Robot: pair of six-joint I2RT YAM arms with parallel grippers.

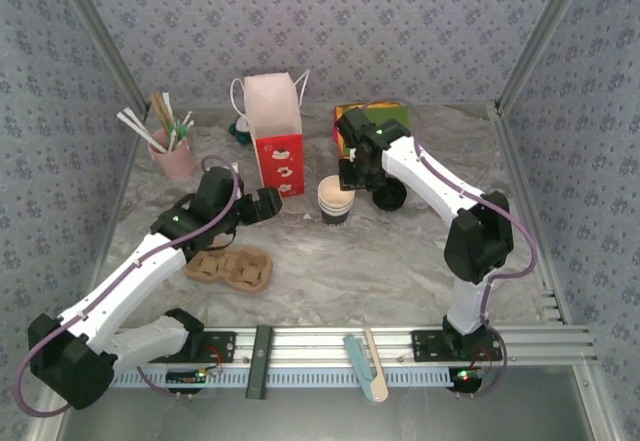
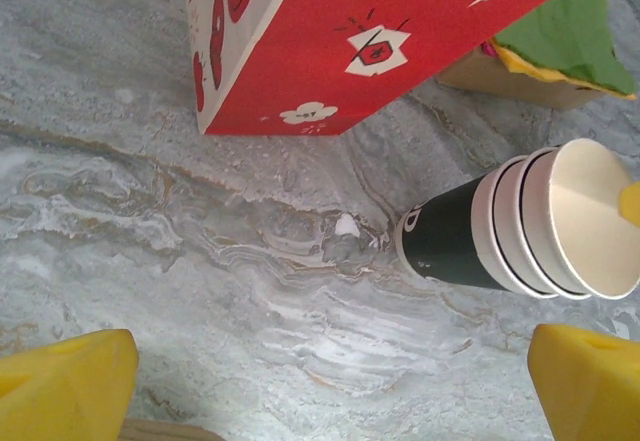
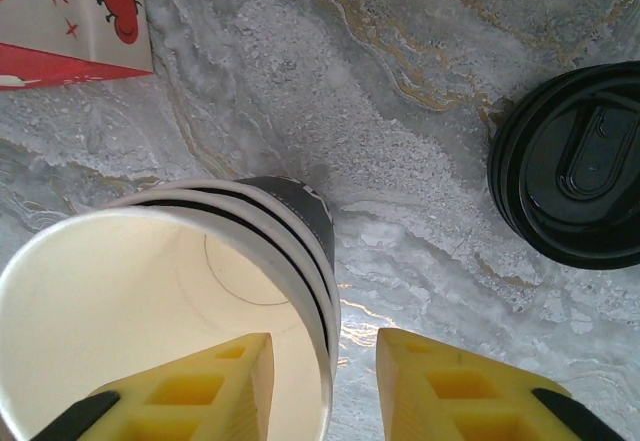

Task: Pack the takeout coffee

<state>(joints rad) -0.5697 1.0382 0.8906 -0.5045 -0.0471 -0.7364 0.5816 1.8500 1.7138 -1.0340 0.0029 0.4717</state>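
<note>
Your left gripper hovers spread wide and empty, well above the desk, just beside the red paper bag. If you swing that arm toward the right edge, it can shove the bag. The bag stands tall and looks light, so it would likely topple toward the cups.

To the right of the bag, near the middle of the desk, is the stack of cups, upright and nested one inside another. Your right gripper sits over its rim, partway apart, with one finger inside the top cup and the other outside. Neither visibly presses the wall yet.

That is the weak spot. A pinch on one thin paper wall may buckle the rim. A lift may bring up the top cup alone, or carry the whole stack until the lower cups slip off. An off-centre pull can also tip it.

Just to its right lie the black lids, near the stack but apart from it. A sideways drag could scatter them.
</note>
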